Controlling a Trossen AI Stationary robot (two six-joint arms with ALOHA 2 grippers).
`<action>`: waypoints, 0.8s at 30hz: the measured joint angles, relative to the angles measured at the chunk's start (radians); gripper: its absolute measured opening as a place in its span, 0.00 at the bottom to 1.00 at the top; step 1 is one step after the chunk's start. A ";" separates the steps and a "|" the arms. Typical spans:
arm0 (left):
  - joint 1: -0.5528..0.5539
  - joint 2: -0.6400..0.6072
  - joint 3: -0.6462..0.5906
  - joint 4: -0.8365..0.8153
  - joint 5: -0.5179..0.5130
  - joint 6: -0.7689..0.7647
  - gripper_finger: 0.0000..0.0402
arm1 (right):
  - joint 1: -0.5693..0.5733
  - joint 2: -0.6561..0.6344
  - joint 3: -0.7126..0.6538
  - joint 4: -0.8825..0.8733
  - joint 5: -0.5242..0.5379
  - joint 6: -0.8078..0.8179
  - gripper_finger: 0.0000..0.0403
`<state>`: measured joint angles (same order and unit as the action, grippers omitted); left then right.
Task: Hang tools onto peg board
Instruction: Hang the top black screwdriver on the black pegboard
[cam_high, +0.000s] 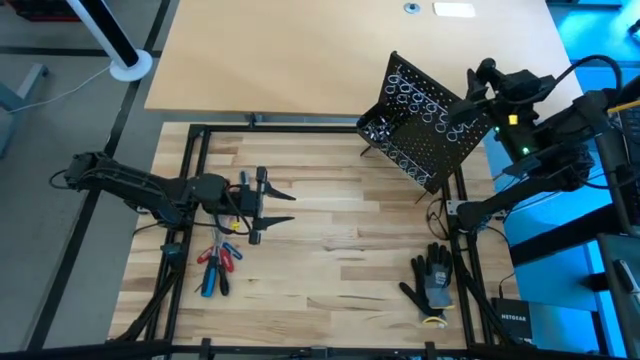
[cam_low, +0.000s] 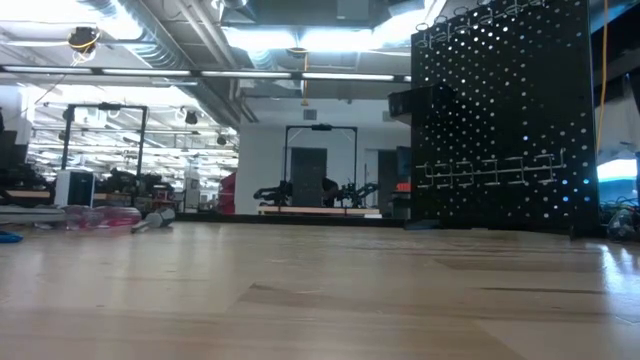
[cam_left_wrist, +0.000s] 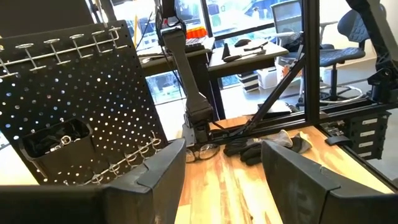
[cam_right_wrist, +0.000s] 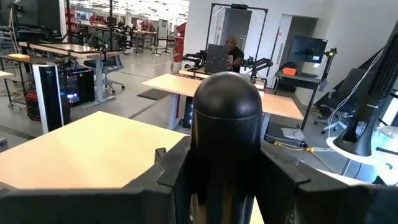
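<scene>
— Where's the peg board (cam_high: 425, 122)?
— Far right corner. My right gripper (cam_right_wrist: 225, 163) pinches a black handle (cam_right_wrist: 226, 134), seen only via wrist cam.
— Left?
— My left gripper (cam_high: 268, 205) is spread, well above tools (cam_high: 217, 262) near the left edge; overhead only.

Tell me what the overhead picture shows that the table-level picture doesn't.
Only the high view shows both arms: the left end effector, open, above the red and blue tools, the right end effector at the peg board's edge, and the work glove lying flat. Only the low view shows the board's face upright, with its ring holders, and the room behind. Both show the peg board and the wooden tabletop.
</scene>
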<state>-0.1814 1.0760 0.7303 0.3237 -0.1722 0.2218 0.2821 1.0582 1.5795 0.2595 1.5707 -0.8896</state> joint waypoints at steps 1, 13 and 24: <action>0.000 0.000 0.000 0.000 0.000 -0.002 0.50 | 0.000 0.002 0.000 -0.002 0.000 0.005 0.33; 0.000 0.000 0.000 -0.001 0.000 -0.012 0.50 | 0.000 0.043 0.000 0.001 0.000 0.029 0.33; 0.000 0.000 0.000 0.001 0.000 -0.013 0.50 | -0.001 0.053 -0.001 0.005 0.000 0.061 0.33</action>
<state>-0.1814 1.0760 0.7303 0.3248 -0.1722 0.2089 0.2810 1.1110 1.5787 0.2650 1.5703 -0.8287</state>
